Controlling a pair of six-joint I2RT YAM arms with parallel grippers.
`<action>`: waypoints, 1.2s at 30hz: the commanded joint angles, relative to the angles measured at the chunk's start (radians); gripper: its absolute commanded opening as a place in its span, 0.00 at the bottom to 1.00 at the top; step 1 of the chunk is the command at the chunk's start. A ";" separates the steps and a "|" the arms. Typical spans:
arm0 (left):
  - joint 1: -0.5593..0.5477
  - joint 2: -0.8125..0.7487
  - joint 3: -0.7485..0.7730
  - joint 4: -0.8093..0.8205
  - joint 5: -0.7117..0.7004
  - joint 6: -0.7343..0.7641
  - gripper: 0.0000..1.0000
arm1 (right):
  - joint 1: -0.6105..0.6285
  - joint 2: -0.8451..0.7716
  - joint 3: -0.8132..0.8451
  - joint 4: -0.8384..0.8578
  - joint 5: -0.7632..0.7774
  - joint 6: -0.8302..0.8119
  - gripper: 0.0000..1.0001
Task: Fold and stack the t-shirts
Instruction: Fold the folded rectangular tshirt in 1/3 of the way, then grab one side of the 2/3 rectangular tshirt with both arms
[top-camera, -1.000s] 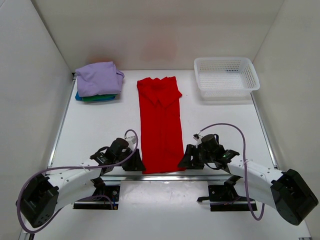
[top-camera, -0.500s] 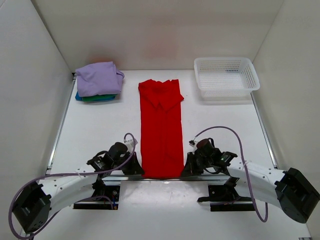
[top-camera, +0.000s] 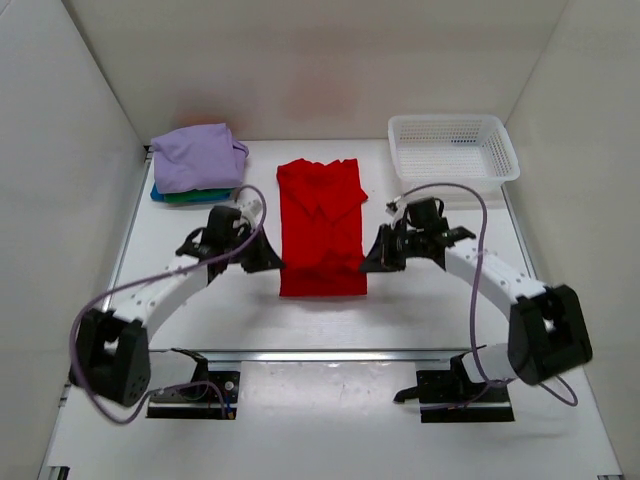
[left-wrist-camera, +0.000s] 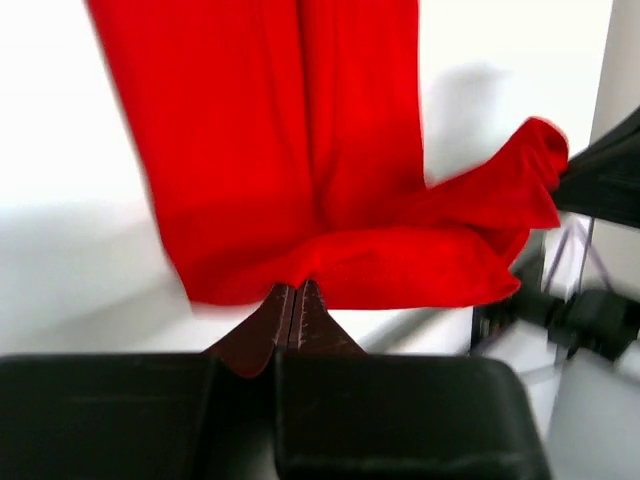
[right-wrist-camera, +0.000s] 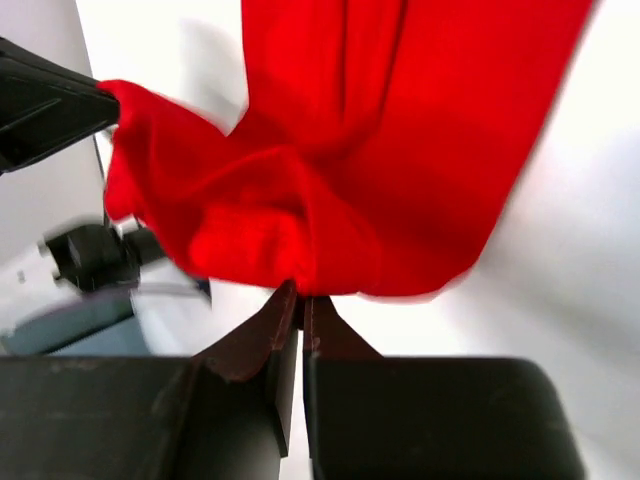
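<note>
The red t-shirt (top-camera: 320, 230) lies in the middle of the table, its near end doubled back over itself. My left gripper (top-camera: 272, 264) is shut on the shirt's lifted left corner (left-wrist-camera: 300, 270). My right gripper (top-camera: 368, 262) is shut on the right corner (right-wrist-camera: 300, 270). Both hold the hem above the cloth, about halfway up the shirt. At the back left sits a folded stack: a lavender t-shirt (top-camera: 196, 156) on top of teal-blue and green ones (top-camera: 190, 196).
A white mesh basket (top-camera: 452, 152) stands at the back right. White walls close in the table on the left, right and back. A metal rail (top-camera: 330, 355) runs along the near edge by the arm bases.
Both grippers shut on the red shirt's near corners at the front edge, then carried the hem away from me toward the middle, folding the shirt's lower half over.
</note>
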 joint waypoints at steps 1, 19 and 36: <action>0.086 0.214 0.173 0.015 0.036 0.121 0.00 | -0.069 0.182 0.195 -0.030 -0.045 -0.137 0.00; 0.103 0.207 -0.036 0.283 -0.070 -0.035 0.56 | -0.051 0.162 0.039 0.166 0.260 -0.003 0.51; -0.124 0.214 -0.269 0.624 -0.371 -0.415 0.57 | 0.058 0.210 -0.242 0.636 0.357 0.315 0.55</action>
